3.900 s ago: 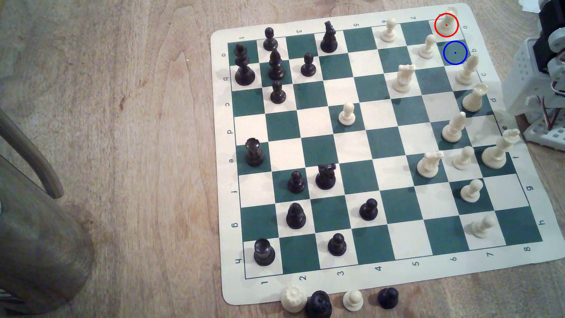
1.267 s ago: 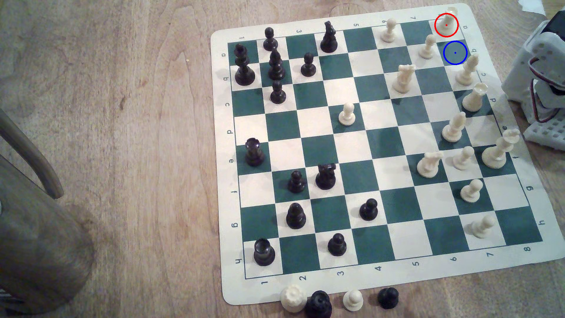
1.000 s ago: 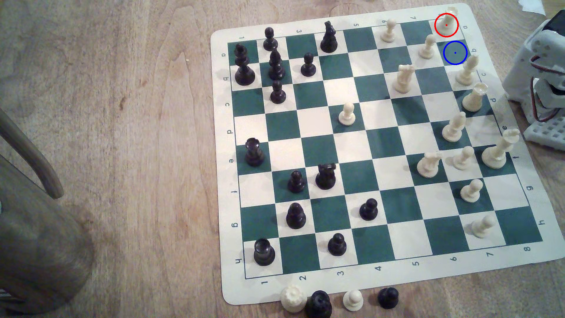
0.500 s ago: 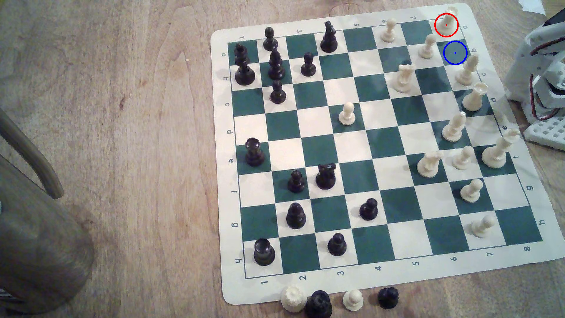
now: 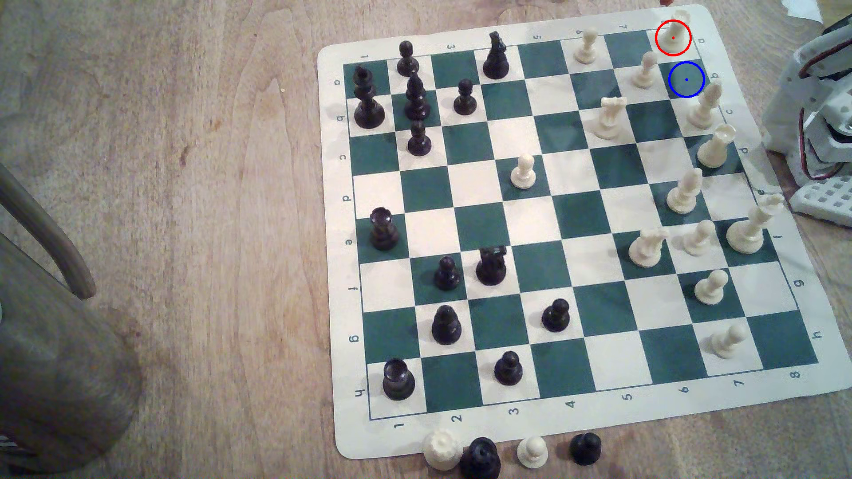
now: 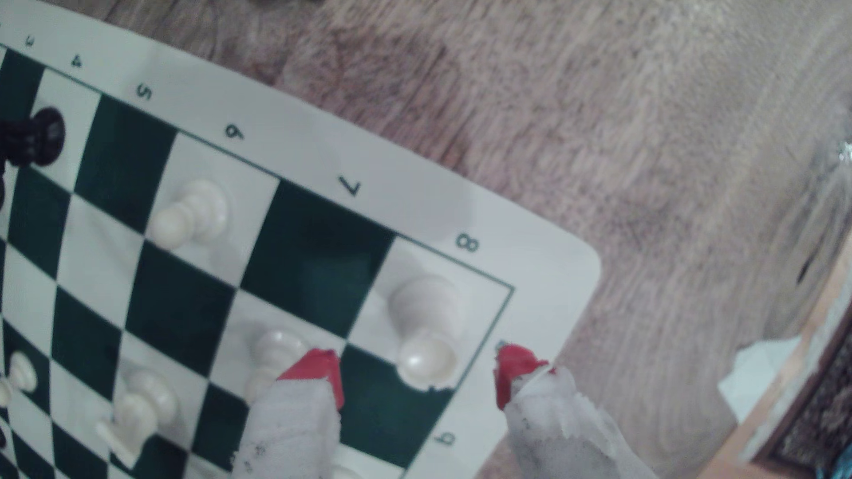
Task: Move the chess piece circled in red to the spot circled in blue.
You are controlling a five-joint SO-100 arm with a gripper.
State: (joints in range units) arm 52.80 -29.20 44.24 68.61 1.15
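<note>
Cream-white rook (image 5: 674, 33): plastic, round base, tapering body, wide flat cup-like top, rim showing a small chip in the wrist view (image 6: 426, 329). Upright on the white corner square of the board, at the exterior view's upper right, inside a drawn red ring with a red centre dot. The printed "8" and "a" border marks lie just beside that square. Target square (image 5: 686, 79): dark green, marked by a thin blue ring with a blue centre dot, unoccupied. It adjoins the rook's square, directly below it in the exterior view, on the same outer rank beside the border letter "b"; seen in the wrist view (image 6: 392, 414) too, bare.
</note>
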